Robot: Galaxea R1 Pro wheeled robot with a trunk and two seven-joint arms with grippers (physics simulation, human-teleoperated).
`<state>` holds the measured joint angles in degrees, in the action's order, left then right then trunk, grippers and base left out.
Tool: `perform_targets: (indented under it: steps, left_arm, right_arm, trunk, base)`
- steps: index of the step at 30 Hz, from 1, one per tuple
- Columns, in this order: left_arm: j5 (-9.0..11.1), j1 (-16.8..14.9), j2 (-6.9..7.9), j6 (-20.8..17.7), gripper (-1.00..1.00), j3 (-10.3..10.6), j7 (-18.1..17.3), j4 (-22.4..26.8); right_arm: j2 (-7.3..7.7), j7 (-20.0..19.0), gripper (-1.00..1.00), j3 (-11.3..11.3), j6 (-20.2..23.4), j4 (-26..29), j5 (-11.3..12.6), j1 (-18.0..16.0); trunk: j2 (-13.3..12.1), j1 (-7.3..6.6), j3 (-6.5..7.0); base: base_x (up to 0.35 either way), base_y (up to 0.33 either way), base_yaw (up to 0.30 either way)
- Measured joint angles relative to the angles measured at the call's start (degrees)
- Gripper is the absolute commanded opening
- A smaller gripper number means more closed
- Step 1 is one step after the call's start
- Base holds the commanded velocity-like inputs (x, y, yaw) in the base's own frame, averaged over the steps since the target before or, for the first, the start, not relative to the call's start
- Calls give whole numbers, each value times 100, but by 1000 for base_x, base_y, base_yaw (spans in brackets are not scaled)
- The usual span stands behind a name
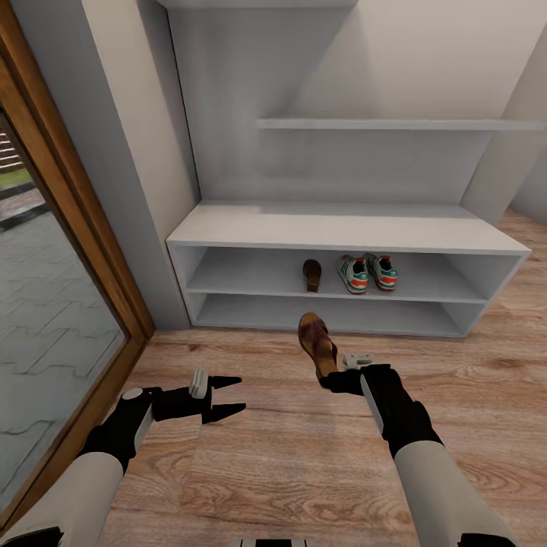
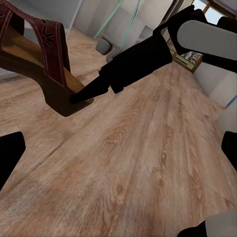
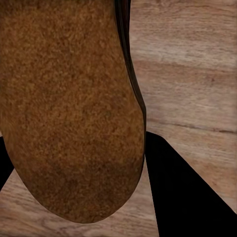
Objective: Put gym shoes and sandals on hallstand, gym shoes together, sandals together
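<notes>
Three of four are home. Inside the upper cubby of the hallstand [image 1: 228, 226] sit the two gym shoes [image 1: 368, 273], side by side and touching or nearly so, heels toward the robot, toes aimed at the back wall. Just beside them, toward the glass door side, lies one sandal [image 1: 311, 275], long axis also running front to back.

The last sandal [image 1: 317, 345] is off the corridor floor [image 1: 289, 456], pinched at its heel end by the right gripper [image 1: 332, 376], jaws closed on the sole's edge. It hangs in front of the hallstand, below the cubby mouth, its long axis pointing away from the robot toward the rack, toe leading, tilted slightly toward the door side. The right wrist view has its tan footbed [image 3: 69, 108] close against the lens.

The left gripper [image 1: 228, 396] hovers low over the planks, spread wide, carrying nothing.

What's left, I'd judge: deliver this sandal beside its partner in the cubby, where there's room on the door side.
</notes>
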<state>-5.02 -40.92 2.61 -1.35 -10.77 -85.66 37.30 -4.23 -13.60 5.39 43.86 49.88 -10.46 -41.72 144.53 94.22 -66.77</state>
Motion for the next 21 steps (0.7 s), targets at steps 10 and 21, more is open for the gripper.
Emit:
perform_targets:
  steps: [10,21]
  left_arm:
    - [5,1,0,0,100,3,-9,1]
    - [8,1,-82,0,100,6,-9,2]
  right_arm:
    - [0,29,-100,0,-16,-3,-2,-1]
    - [-1,26,-100,13,-16,-10,-4,-1]
  trunk:
    - [0,0,-3]
    - [0,0,-67]
  base:
    - [0,0,29]
    - [3,0,186]
